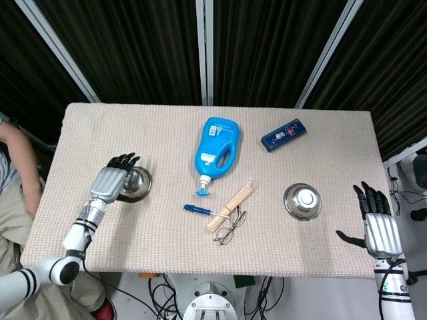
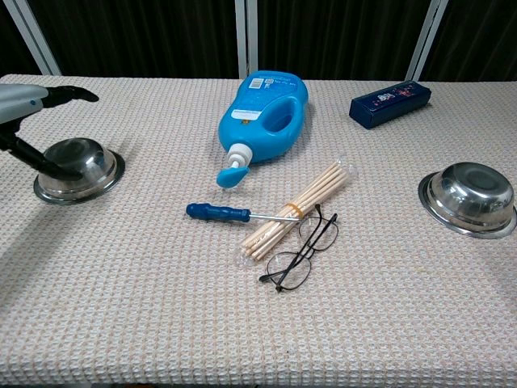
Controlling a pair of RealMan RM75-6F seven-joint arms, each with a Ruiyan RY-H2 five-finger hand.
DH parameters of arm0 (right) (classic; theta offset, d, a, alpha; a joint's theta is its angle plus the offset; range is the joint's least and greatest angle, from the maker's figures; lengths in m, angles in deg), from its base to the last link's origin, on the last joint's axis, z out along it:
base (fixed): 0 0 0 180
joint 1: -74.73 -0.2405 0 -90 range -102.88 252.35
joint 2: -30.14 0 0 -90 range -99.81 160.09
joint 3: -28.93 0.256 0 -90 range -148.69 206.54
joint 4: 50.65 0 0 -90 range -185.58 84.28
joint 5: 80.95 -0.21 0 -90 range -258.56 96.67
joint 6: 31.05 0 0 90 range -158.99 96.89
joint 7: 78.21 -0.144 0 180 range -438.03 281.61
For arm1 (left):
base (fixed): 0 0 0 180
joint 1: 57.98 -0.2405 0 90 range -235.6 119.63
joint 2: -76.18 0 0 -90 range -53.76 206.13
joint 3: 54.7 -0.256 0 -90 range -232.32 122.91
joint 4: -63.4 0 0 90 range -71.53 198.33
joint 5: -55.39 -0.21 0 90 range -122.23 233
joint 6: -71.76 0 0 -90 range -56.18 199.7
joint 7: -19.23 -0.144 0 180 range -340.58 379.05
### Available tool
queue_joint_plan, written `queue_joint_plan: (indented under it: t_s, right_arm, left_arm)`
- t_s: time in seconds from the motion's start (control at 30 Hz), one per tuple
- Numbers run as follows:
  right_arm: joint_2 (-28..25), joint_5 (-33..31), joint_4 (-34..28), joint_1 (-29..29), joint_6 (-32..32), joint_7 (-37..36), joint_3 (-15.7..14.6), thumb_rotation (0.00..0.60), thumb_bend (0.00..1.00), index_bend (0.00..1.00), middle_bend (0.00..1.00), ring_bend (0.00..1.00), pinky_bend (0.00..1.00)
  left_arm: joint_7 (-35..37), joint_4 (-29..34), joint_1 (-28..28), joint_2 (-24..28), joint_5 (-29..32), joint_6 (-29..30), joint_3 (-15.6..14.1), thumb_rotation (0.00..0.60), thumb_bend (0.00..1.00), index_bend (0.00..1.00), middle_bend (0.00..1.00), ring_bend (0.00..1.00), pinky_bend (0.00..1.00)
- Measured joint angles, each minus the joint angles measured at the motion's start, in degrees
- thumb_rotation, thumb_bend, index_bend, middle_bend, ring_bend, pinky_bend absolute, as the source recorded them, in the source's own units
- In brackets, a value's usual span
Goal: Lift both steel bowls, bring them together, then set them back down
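Observation:
Two steel bowls stand on the beige woven table, both seemingly rim down. The left bowl (image 1: 138, 183) (image 2: 78, 168) is near the table's left edge. My left hand (image 1: 113, 179) (image 2: 32, 101) hovers over its left side with fingers stretched out flat and its thumb reaching down beside the bowl's wall; it holds nothing. The right bowl (image 1: 302, 201) (image 2: 468, 196) sits alone towards the right. In the head view my right hand (image 1: 379, 223) is over the table's right edge, a hand's width from that bowl, fingers spread and empty. The chest view does not show it.
Between the bowls lie a blue detergent bottle (image 1: 217, 150), a blue-handled screwdriver (image 1: 197, 209), a bundle of wooden sticks (image 1: 233, 203) and eyeglasses (image 1: 230, 230). A dark blue box (image 1: 284, 135) lies at the back right. A person (image 1: 13, 193) sits by the table's left edge.

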Motion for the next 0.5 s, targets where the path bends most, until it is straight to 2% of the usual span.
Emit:
queue_joint_plan:
  t_s: [0.3, 0.37, 0.43, 0.5]
  right_arm:
    - [0.11, -0.35, 0.74, 0.11, 0.10, -0.48, 0.09, 0.600, 0.01, 0.00, 0.00, 0.00, 0.00]
    - [0.18, -0.32, 0.95, 0.14, 0.07, -0.67, 0.09, 0.600, 0.02, 0.00, 0.00, 0.00, 0.00]
    - [0.30, -0.28, 1.10, 0.17, 0.12, -0.77, 0.01, 0.600, 0.02, 0.00, 0.00, 0.00, 0.00]
    - [0.35, -0.28, 1.21, 0.21, 0.14, -0.80, -0.02, 0.600, 0.03, 0.00, 0.00, 0.00, 0.00]
  left_arm:
    - [-1.82, -1.09, 2.54, 0.20, 5.43, -3.87, -0.95, 0.444, 0.02, 0.00, 0.00, 0.00, 0.10]
    - [-2.52, -1.34, 3.08, 0.23, 6.38, -4.43, -1.22, 0.473, 0.03, 0.00, 0.00, 0.00, 0.11]
    - [-3.21, -1.60, 3.72, 0.32, 7.97, -5.49, -1.47, 0.555, 0.04, 0.01, 0.01, 0.00, 0.13]
    - [-4.08, -1.85, 4.51, 0.44, 10.01, -6.61, -1.71, 0.591, 0.06, 0.07, 0.06, 0.04, 0.18]
